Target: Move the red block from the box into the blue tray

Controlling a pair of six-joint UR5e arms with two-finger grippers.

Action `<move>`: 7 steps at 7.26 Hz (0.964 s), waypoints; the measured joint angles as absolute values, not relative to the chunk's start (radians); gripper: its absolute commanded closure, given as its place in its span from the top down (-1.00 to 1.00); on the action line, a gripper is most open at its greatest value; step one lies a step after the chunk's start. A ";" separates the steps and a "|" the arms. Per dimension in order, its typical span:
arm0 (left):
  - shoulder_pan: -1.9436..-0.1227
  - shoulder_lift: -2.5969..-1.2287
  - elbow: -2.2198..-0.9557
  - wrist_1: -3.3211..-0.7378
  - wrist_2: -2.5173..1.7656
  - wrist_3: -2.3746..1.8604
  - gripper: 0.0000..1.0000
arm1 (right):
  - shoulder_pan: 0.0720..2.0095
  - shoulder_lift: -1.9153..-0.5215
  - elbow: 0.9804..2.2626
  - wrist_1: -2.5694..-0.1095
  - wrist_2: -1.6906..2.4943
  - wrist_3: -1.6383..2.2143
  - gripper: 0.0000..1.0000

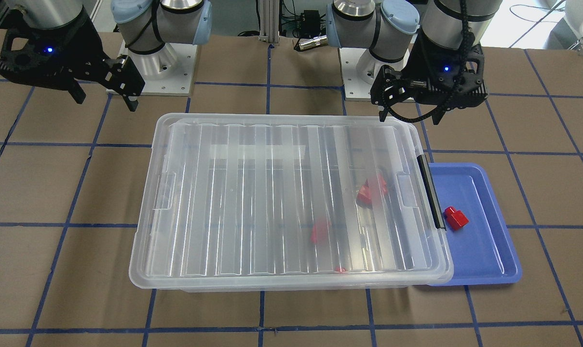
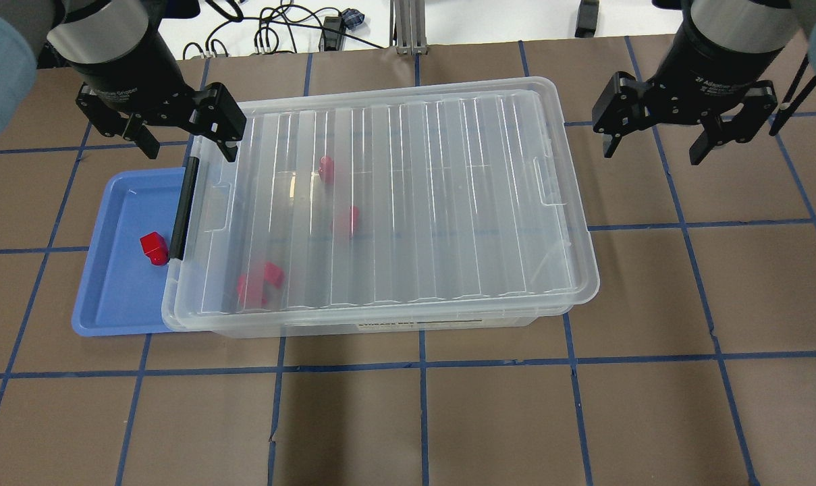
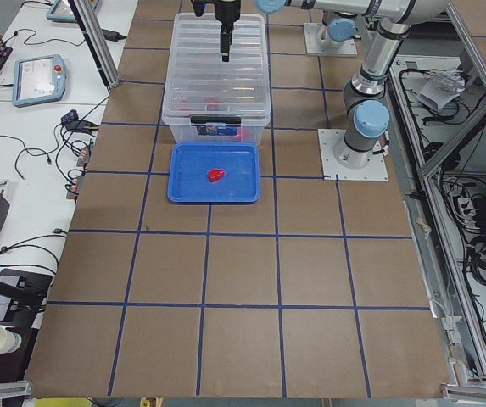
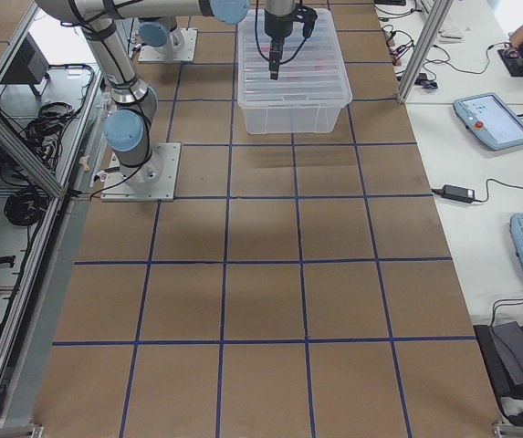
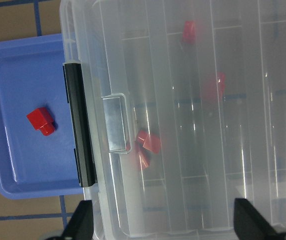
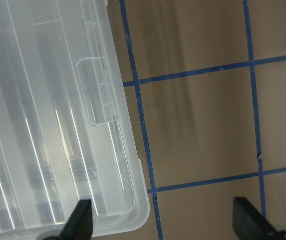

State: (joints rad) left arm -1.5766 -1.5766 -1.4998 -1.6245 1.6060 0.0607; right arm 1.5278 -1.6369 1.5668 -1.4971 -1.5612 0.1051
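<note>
Left arm (image 2: 114, 47) enters at upper left of the overhead view, wrist pointing straight down. The left pincer (image 2: 190, 150) hangs in the air, jaws spread wide with nothing between them. Left fingers (image 5: 80, 224) show as dark tips at the bottom corners of the left wrist view, far apart. Right arm (image 2: 735, 34) enters at upper right, wrist also vertical. The right pincer (image 2: 653, 153) has jaws spread wide and empty, and the right fingers (image 6: 80, 220) are likewise far apart in its wrist view. The two pincers sit at similar height, well apart from each other.
</note>
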 measured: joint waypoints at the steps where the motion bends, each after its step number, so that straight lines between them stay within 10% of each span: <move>1: -1.563 -1.577 -1.500 -1.621 1.593 0.058 1.00 | 1.533 -1.639 1.570 -1.493 -1.555 0.105 1.00; 7: -1.531 -1.587 -1.498 -1.614 1.578 0.012 1.00 | 1.531 -1.635 1.587 -1.495 -1.558 0.107 1.00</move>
